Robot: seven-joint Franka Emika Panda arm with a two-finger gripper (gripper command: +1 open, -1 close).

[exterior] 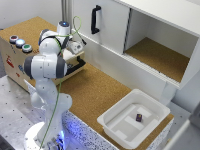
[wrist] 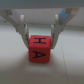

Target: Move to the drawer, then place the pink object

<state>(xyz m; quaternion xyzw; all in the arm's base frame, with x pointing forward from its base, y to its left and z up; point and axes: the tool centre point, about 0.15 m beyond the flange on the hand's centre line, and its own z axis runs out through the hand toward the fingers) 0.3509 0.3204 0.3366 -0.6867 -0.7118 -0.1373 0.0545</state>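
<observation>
Arm: white Panda, elbow bent, reaching forward.
Wrist: angled downward.
Gripper: fingers pointing down, closed against something held between the fingertips.

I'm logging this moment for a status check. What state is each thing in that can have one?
gripper: shut on the pink block, jaws on both of its sides
pink block: held, lettered faces showing
drawer: pulled open, arm above it
white cabinet door: slid open to the left
cabinet compartment: open
white tray: holds one small dark object
</observation>
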